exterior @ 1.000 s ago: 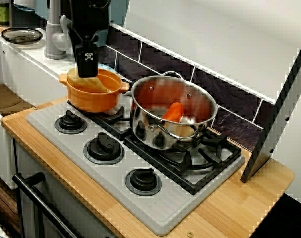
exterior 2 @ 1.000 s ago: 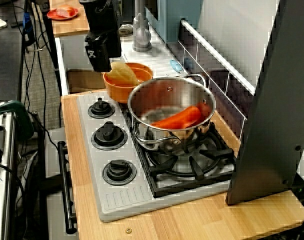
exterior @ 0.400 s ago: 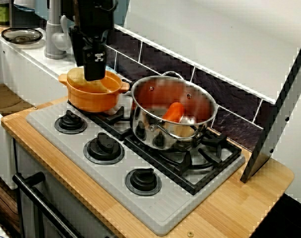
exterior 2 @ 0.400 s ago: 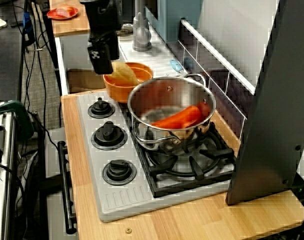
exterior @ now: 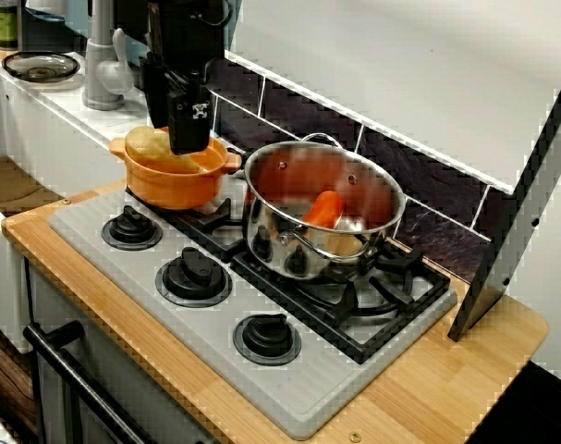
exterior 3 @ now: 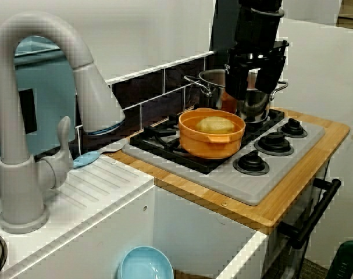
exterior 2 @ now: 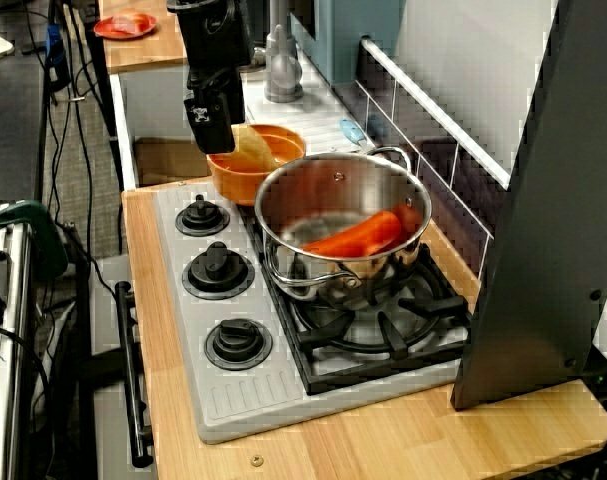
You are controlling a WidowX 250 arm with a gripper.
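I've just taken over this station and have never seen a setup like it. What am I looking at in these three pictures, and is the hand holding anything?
The black machine is a single robot arm, and its two-fingered hand is the part that grasps. One picture looks down at the toy stove from its front. One looks along the stove from its far end. The third looks across from the sink side, past the grey faucet.

On the stove stands an orange pot with a pale round lump inside. Beside it is a steel pot holding an orange carrot-like piece.

The hand hangs just above the orange pot with its fingers spread, and it holds nothing.
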